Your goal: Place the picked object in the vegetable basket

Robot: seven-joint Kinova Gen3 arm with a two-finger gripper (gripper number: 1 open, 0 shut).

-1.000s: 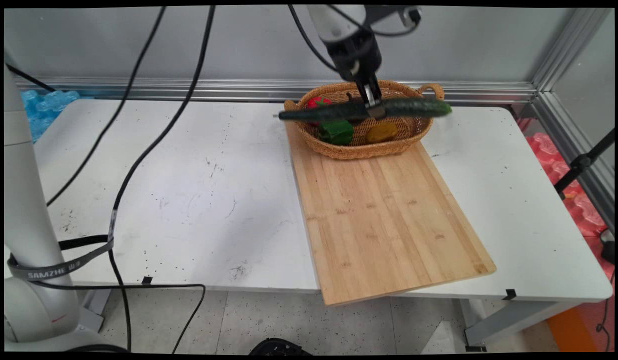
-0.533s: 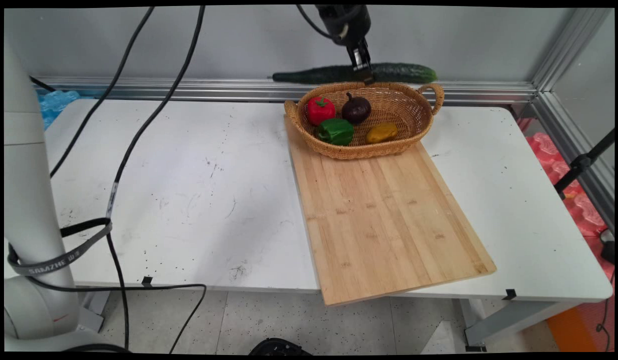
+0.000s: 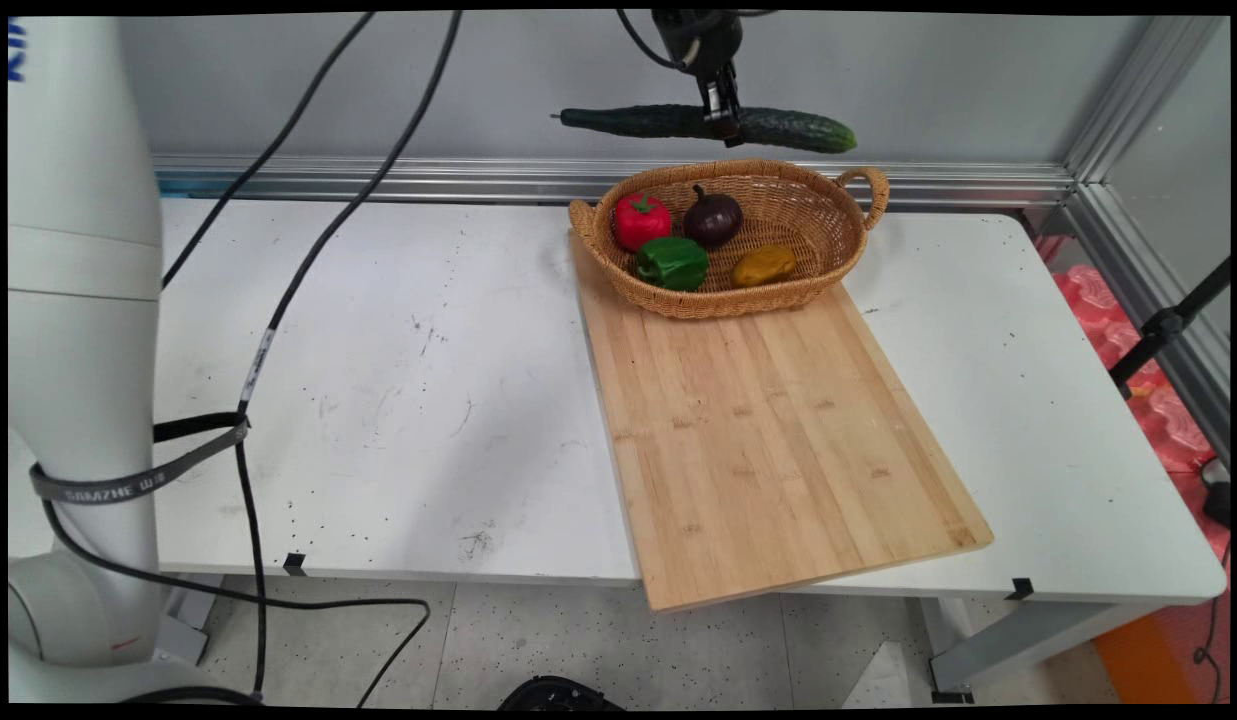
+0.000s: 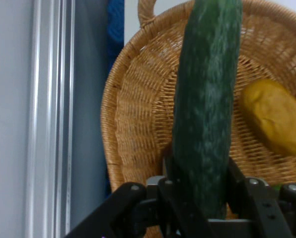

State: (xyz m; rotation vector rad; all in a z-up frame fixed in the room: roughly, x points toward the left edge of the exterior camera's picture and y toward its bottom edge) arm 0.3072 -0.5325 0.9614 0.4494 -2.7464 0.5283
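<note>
Cucumber [image 3: 708, 124] | clamped in hand [image 3: 722, 122] | high above basket [image 3: 778, 295]

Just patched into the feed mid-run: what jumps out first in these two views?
The gripper, up at the top of the main view, is shut on a long dark green cucumber held level in the air above a wicker basket. The basket sits at the far end of a wooden board and holds a red pepper, a green pepper, a dark onion and a yellowish potato.
</note>
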